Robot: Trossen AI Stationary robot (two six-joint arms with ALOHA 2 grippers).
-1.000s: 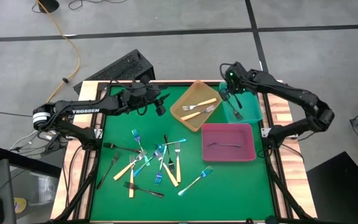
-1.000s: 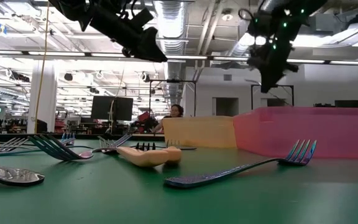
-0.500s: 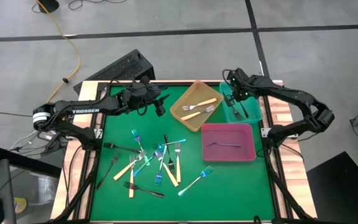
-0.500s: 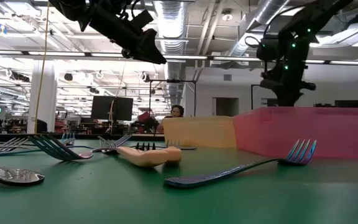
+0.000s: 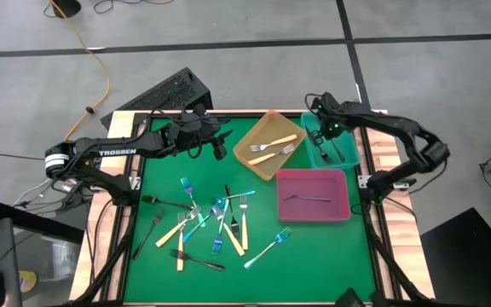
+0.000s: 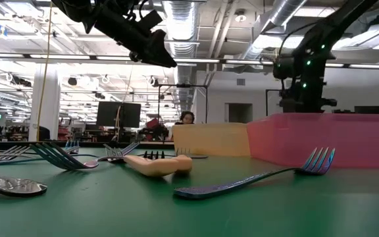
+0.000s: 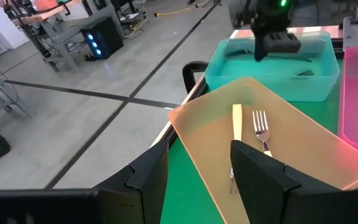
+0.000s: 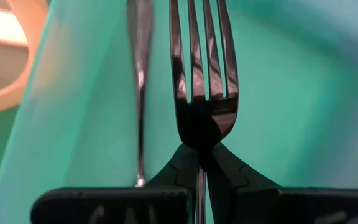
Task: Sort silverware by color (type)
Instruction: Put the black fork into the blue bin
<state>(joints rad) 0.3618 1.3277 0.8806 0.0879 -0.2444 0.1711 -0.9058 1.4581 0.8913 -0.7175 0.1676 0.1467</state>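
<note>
Now right gripper (image 8: 201,152) has dropped into the teal tray (image 5: 345,159) at 2 o'clock, clamped on 1 black fork (image 8: 199,74); release comes next. Left gripper (image 7: 197,171), jaws apart, hovers at 11 o'clock.

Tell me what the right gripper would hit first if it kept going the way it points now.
Probably the floor of the teal tray. The right gripper, shut on a black fork, points down into it, beside another fork already lying there. Remaining depth is unclear.

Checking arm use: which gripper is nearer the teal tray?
Right. The right gripper is over the teal tray, shut on a black fork; the left gripper hovers beyond the orange tray.
</note>
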